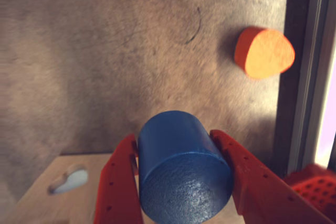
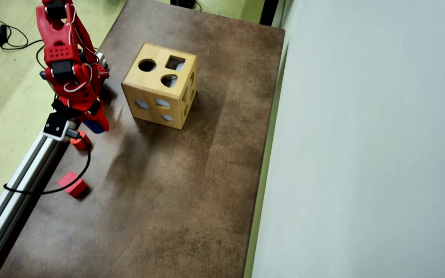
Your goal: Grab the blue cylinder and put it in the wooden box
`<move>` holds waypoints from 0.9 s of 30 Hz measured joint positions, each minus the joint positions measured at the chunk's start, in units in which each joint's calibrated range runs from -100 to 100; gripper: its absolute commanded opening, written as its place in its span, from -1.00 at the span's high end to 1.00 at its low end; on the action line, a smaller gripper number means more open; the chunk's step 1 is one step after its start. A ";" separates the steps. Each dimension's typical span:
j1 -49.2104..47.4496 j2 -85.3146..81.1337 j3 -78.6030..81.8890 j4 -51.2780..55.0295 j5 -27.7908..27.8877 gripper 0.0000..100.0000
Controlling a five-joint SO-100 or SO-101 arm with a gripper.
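Observation:
The blue cylinder (image 1: 184,169) stands upright between my red fingers (image 1: 118,182), its flat round end facing the wrist camera. My gripper (image 1: 176,145) is shut on it and holds it above the brown table. In the overhead view the gripper (image 2: 95,125) is at the table's left edge, with only a bit of the blue cylinder (image 2: 91,126) showing. The wooden box (image 2: 160,85) stands to the right of the gripper, apart from it, with round, square and rounded holes on top. A corner of the box (image 1: 58,192) shows at lower left in the wrist view.
A red rounded block (image 1: 262,52) lies on the table near the metal rail (image 2: 17,181); it shows under the gripper in the overhead view (image 2: 78,141). A red cube (image 2: 72,184) lies lower left. A black cable (image 2: 85,162) loops beside it.

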 measured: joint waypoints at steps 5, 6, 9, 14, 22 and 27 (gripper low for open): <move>-3.38 -7.20 -1.63 4.28 -1.56 0.74; -3.81 -7.80 -2.89 5.41 -1.81 0.74; -5.03 -8.05 -8.04 9.20 -2.49 0.74; -7.11 -8.05 -15.80 15.09 -3.52 0.74; -15.16 -8.05 -18.51 18.56 -7.33 0.74; -21.99 -8.05 -18.69 18.81 -10.01 0.74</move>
